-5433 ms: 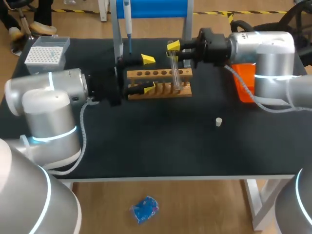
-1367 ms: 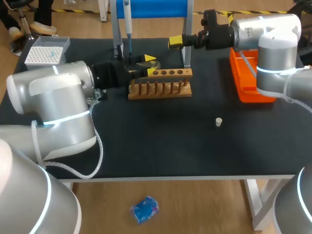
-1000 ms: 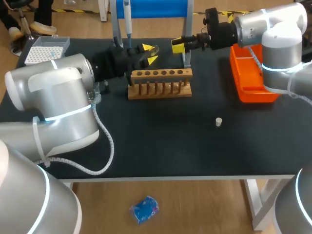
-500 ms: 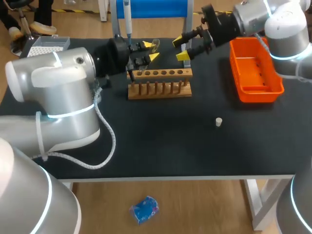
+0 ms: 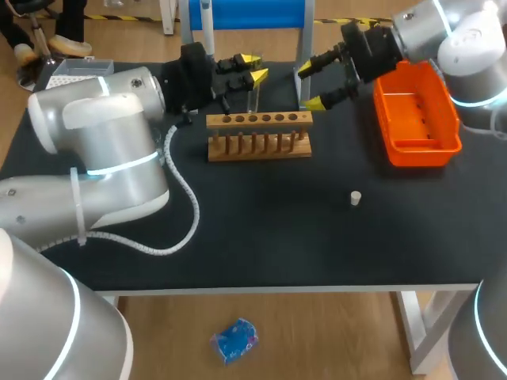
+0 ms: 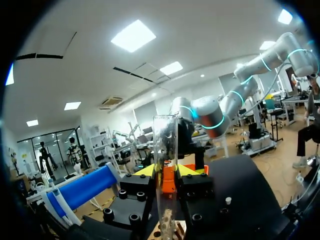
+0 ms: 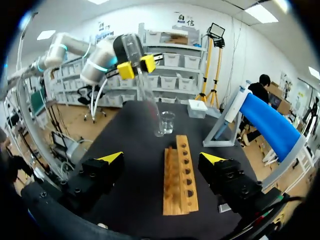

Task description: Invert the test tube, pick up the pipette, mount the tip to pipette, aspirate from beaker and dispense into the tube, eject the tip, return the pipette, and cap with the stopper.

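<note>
My left gripper (image 5: pixel 253 69) is shut on a clear glass test tube (image 5: pixel 255 93), held close to upright just behind the wooden rack (image 5: pixel 259 133). The left wrist view shows the tube (image 6: pixel 165 165) standing between the yellow fingertips (image 6: pixel 142 171). My right gripper (image 5: pixel 311 85) is open and empty, above the rack's right end. In the right wrist view its wide-spread fingers (image 7: pixel 111 158) frame the rack (image 7: pixel 181 175), with the left gripper (image 7: pixel 134 68), the tube (image 7: pixel 146 95) and a glass beaker (image 7: pixel 167 121) beyond. The pipette (image 5: pixel 207 24) hangs on the blue stand. A white stopper (image 5: pixel 356 197) lies on the mat.
An orange bin (image 5: pixel 416 111) sits at the right of the table, close to my right arm. A white tip box (image 5: pixel 75 75) stands at the back left corner. The stand's grey legs (image 5: pixel 302 75) rise right behind the rack.
My left gripper has taken the tube over from my right gripper. My right gripper has rolled and swung slightly to the right, now open.
</note>
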Available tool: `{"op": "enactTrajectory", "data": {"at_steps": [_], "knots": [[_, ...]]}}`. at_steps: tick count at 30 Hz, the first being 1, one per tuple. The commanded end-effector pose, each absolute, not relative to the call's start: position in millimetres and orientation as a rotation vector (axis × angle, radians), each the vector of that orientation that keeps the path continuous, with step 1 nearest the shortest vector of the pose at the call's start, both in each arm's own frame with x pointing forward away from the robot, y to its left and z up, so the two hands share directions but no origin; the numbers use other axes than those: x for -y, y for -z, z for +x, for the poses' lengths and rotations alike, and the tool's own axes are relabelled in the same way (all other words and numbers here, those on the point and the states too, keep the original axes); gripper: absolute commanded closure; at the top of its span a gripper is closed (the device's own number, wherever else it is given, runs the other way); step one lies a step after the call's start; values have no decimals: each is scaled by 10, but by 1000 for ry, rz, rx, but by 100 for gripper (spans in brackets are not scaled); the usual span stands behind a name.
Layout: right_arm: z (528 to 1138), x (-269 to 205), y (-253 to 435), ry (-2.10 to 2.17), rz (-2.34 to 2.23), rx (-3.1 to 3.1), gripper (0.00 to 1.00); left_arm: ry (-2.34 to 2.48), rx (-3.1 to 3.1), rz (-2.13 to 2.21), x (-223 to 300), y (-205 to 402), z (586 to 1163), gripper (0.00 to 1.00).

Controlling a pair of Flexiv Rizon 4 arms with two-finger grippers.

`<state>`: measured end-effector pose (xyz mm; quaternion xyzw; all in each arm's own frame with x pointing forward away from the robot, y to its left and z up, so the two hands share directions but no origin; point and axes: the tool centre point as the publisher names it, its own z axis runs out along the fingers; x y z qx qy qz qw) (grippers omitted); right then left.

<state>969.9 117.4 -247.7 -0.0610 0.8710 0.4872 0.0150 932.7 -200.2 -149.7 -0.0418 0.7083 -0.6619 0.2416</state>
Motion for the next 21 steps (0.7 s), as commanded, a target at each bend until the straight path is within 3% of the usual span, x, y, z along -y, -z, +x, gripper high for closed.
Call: {"op": "enactTrajectory", "data": {"at_steps": [1,21], "knots": [[9739,-1059,2670,-1481,-151,-2686,0,1802,-1978,-105,2145,1519,9505,100],[9800,-1057,2835,-1418,-207,-2684,0,1805,-1974,-103,2154,1529,9540,100]]}}
